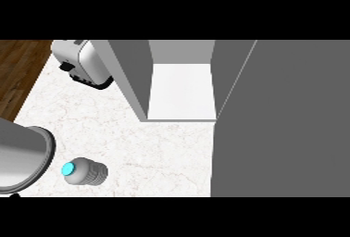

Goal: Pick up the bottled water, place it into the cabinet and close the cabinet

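The bottled water (84,171) stands on the white marble counter (137,143) at the lower left, seen from above: a bright cyan cap on a grey ribbed body. The cabinet (179,92) is at the upper middle, open, and its white shelf is bare. Its grey door (287,120) is swung out and fills the right side of the view. Neither hand shows, and nothing touches the bottle.
A silver toaster (85,62) sits at the counter's far left, beside the cabinet's left wall. A large grey metal pot (21,155) stands just left of the bottle. Dark wooden floor (17,69) lies beyond the counter's left edge.
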Robot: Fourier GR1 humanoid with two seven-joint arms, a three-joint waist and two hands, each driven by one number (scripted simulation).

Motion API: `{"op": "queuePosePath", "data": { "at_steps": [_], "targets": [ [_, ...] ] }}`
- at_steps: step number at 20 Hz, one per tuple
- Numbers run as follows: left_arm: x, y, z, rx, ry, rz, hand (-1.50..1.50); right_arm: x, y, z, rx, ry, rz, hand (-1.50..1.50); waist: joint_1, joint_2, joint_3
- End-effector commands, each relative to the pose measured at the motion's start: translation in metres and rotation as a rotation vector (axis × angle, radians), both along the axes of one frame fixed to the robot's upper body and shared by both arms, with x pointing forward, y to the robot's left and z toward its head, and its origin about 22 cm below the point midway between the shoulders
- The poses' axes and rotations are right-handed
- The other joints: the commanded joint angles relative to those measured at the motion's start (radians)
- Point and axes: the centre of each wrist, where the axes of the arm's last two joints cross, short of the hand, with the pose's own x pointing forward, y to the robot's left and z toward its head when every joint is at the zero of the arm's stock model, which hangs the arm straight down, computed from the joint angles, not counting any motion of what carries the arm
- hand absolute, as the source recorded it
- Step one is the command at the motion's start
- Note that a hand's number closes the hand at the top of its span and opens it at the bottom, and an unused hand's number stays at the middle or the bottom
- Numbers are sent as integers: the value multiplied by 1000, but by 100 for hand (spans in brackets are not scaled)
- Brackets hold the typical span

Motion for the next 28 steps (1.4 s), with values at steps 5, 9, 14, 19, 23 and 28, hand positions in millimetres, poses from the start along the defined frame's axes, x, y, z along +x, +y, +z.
{"op": "queuePosePath", "data": {
  "at_steps": [5,9,14,19,23,28],
  "targets": [
    [-24,-16,5,59,-22,67,-150,-40,7,32,-3,-40,17,-150,-8,2,-1],
    [-24,-31,-7,52,-12,81,-150,-44,9,27,23,-48,8,-150,-5,1,-2],
    [-11,-1,-19,19,41,88,-150,-49,3,29,5,-67,20,-150,-10,3,-3],
    [-5,17,-19,-22,54,91,-150,-55,-1,17,22,-54,19,-150,-10,4,-3],
    [17,29,-49,-65,67,122,-150,-60,-3,27,3,-64,54,-150,-7,5,-5],
    [5,38,-89,-64,147,115,-150,-67,-1,27,11,-39,31,-150,4,3,-6]
  ]
}}
